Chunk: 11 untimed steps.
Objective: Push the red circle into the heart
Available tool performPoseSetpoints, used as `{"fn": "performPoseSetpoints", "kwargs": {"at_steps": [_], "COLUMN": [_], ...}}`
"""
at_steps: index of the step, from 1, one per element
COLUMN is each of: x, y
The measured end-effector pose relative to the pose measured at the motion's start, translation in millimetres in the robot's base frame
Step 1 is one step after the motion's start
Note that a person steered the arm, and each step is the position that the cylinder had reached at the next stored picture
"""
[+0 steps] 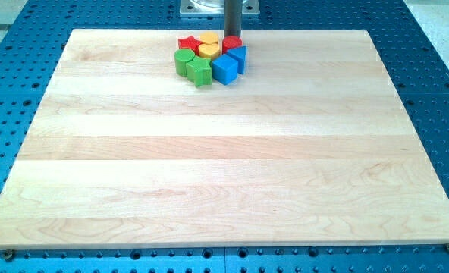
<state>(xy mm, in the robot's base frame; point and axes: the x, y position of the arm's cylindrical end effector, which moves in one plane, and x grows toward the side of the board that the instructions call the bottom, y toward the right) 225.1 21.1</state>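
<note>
We see bright, even light from overhead, with only soft, short shadows under the cluster of blocks [209,57] near the view's top. The pale wooden board [224,174] shows a mild sheen, no harsh glare. Focus is fairly sharp throughout; the board's edges look straight, with perspective narrowing toward the top.

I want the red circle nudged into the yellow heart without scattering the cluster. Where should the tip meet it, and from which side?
No gripping here, only pushing. My tip sits right at the red circle, on its top side. The yellow heart lies to the view's left and slightly lower, so press the circle's upper-right edge and push left. The blue blocks crowd it below.
</note>
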Motion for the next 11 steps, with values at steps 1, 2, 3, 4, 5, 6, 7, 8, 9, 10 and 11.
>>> {"fn": "performPoseSetpoints", "kwargs": {"at_steps": [1,2,3,4,5,6,7,8,9,10,11], "x": [-6.1,2.6,31.2,32.6,26.9,21.5,27.3,30.4,30.7,34.3,34.3], "y": [24.2,57.8,66.2,61.1,37.0,17.0,3.3,-0.5,-1.0,-22.4,-44.9]}}
